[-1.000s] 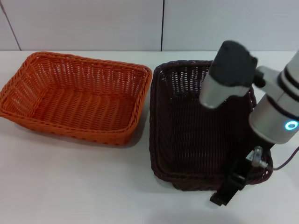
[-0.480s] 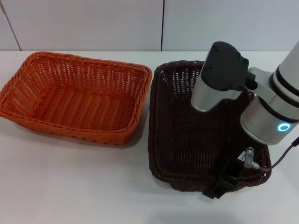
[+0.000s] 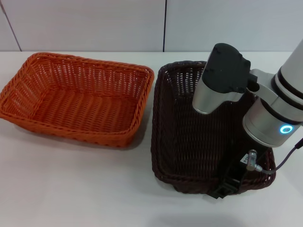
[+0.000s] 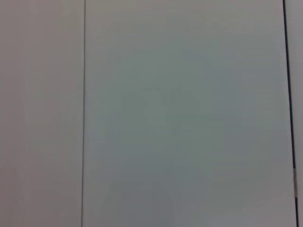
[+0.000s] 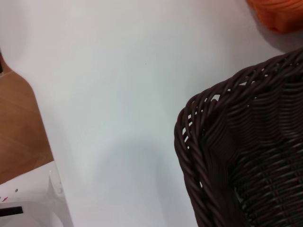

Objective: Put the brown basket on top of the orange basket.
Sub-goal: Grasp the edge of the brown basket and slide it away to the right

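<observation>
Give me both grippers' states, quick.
Left gripper: not in view.
Right gripper: at the near rim of the dark brown woven wicker basket; open or shut cannot be told.

The right arm [image 3: 265,111] has silver-grey cylindrical segments, a dark grey cap and a glowing blue ring light. Its tool [image 3: 227,185] is black, with a small metal fitting and a thin dark cable beside it.

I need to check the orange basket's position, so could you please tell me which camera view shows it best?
The head view: the whole orange basket sits on the table's left side, unobstructed. The right wrist view catches only one orange corner at the frame edge. The left wrist view shows none of it.
</observation>
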You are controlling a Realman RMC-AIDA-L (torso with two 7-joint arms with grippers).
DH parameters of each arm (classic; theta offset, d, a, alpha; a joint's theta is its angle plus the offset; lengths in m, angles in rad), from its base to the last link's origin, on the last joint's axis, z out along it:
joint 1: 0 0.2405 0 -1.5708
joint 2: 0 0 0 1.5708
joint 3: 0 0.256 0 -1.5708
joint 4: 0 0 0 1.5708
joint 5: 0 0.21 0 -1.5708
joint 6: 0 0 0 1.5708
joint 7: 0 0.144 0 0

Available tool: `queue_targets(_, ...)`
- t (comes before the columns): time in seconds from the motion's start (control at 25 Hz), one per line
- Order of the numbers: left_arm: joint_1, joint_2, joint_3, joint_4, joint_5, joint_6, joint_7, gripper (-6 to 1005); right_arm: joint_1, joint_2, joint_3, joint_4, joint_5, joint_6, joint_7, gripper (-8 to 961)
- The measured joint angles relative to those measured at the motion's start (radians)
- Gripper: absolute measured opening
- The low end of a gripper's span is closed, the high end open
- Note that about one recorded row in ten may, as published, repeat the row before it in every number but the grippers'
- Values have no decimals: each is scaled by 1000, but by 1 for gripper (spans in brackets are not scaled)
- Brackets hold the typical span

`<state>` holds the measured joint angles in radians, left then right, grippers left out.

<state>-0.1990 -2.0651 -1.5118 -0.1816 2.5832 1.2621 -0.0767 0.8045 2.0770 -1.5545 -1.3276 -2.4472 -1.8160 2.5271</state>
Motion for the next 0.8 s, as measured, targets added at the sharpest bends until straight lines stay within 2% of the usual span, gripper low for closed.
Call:
queue_targets(0.52,2,2,-16,-1,0,-1,0,741,-8,-2,-6,-29,-53,14,-13,296)
queue_targets(0.8,8,-1,-12,-1,0,2,0,741,-15,1,-13,-112,-121,12,3,280)
